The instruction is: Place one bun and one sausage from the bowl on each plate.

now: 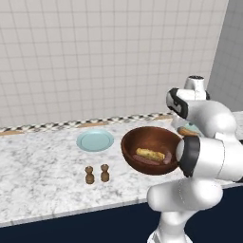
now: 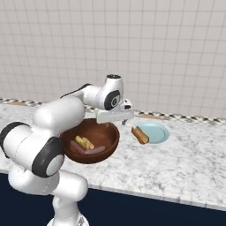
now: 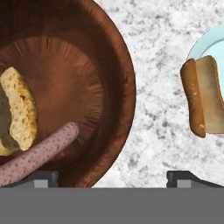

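Note:
The dark wooden bowl (image 1: 130, 142) (image 2: 112, 132) (image 3: 124, 83) holds a pale bun (image 1: 150, 154) (image 2: 84, 142) (image 3: 19, 111) and two pinkish sausages (image 1: 147, 161) (image 2: 91, 151) (image 3: 39, 154). Another bun (image 2: 140, 135) (image 3: 202, 94) (image 1: 186, 131) lies on the right pale blue plate (image 2: 158, 131) (image 3: 209, 46), half over its near rim. The left plate (image 1: 95, 140) is bare. My gripper (image 2: 127, 121) (image 3: 113, 177) hangs open over the counter between the bowl's rim and the right plate, with nothing between its fingers.
Two small brown shakers (image 1: 97, 173) stand in front of the left plate. The marble counter (image 2: 185, 163) ends at a tiled wall behind and a dark front edge. My arm hides most of the right plate in the left base view.

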